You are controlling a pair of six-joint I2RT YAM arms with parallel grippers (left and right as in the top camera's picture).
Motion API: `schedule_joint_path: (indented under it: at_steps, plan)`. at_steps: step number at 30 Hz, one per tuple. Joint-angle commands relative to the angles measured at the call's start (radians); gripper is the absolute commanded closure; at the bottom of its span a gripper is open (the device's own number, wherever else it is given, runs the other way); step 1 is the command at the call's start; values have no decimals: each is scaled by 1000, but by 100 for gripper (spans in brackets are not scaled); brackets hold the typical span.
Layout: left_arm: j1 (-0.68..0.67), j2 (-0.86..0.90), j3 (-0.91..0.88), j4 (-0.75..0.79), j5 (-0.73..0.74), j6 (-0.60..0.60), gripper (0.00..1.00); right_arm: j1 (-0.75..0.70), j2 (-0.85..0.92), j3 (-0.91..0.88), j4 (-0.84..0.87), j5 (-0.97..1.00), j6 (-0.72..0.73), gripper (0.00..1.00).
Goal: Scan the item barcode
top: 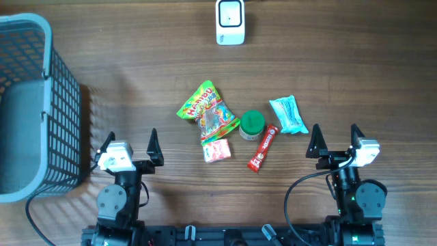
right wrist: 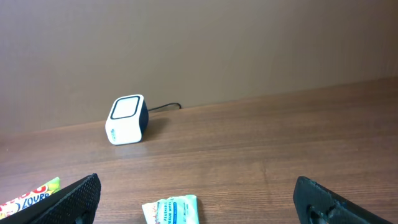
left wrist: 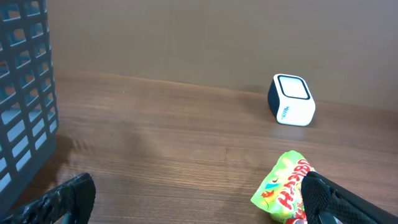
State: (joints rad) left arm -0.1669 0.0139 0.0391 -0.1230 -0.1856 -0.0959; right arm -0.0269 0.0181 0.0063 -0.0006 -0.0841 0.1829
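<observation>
Several items lie mid-table: a green Haribo bag (top: 203, 109) (left wrist: 285, 186), a small pink packet (top: 216, 150), a green round tub (top: 252, 124), a red stick pack (top: 263, 147) and a teal wipes pack (top: 288, 114) (right wrist: 172, 210). The white barcode scanner (top: 230, 22) (left wrist: 291, 99) (right wrist: 127, 119) stands at the far edge. My left gripper (top: 131, 145) (left wrist: 199, 200) is open near the front left, nothing between its fingers. My right gripper (top: 335, 139) (right wrist: 199, 199) is open at the front right, just right of the wipes pack.
A grey plastic mesh basket (top: 27, 102) (left wrist: 25, 93) fills the left side of the table, close to my left arm. A cable (right wrist: 163, 106) runs from the scanner toward the back wall.
</observation>
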Motion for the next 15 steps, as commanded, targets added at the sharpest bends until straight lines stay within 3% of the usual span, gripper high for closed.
schedule_joint_path:
  at_steps: [1,8,11,13,15]
  plan:
    - [6,-1,-3,2,-9,-14,0,8,-4,-1,3,11,10,0]
    - [6,-1,-3,2,-9,-14,0,8,-4,-1,3,14,5,0]
    - [6,-1,-3,2,-9,-14,0,8,-4,-1,5,65,-78,0]
    - [6,-1,-3,2,-9,-14,0,8,-4,-1,2,32,-61,1]
    - [6,-1,-3,2,-9,-14,0,8,-4,-1,6,2,74,0]
